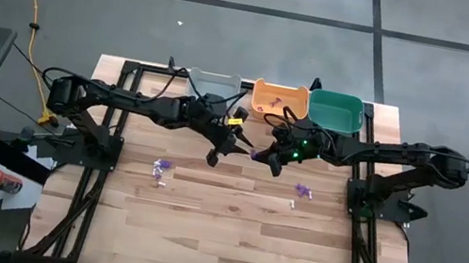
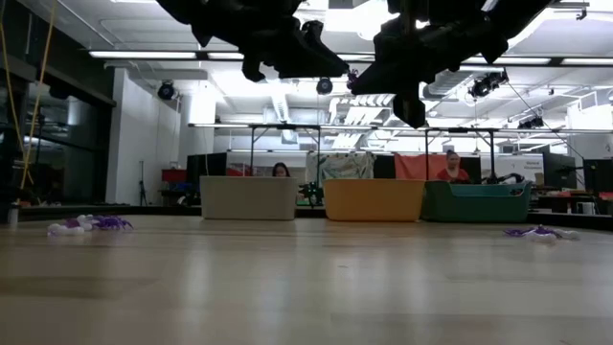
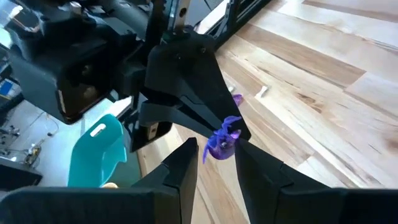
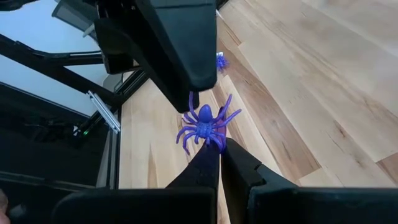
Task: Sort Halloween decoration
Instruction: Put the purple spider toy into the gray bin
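Near the table's middle, small purple trinkets lie in two little groups: one toward the left edge, one toward the right edge. Above the table, farther back, the two claws meet in the air. The right claw is closed on a purple toy spider, pinching it at the tips. The left claw stands with its fingers parted just beside the same spider. Along the far edge stand a grey bin, an orange bin with small pieces inside, and a teal bin.
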### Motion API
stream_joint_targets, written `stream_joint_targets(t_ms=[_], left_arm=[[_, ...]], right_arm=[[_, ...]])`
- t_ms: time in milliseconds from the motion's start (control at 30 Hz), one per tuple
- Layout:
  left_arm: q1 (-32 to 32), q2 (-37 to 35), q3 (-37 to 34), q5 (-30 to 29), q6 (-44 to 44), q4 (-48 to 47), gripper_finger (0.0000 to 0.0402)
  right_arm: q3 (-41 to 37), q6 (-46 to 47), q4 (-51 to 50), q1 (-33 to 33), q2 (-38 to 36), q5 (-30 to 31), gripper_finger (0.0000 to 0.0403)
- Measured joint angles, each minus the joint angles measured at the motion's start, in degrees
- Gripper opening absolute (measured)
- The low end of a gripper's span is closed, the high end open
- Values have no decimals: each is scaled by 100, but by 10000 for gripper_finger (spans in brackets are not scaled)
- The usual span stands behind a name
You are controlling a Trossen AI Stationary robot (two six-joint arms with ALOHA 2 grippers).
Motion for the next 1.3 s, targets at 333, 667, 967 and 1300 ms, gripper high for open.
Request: stream_joint_targets(t_ms=[333,667,967,1300], left_arm=[[-2,-33,-2,112,50,-171,97],[0,85,-2,122,196,371,97],[-31,327,0,109,152,524,94],[-20,330,0,76,139,495,8]], right_arm=[[0,-5,15,0,-2,0,0],[0,-7,10,0,-2,0,0],[-9,5,-52,13,2,-7,0],[-9,-3,-7,11,2,-2,0]])
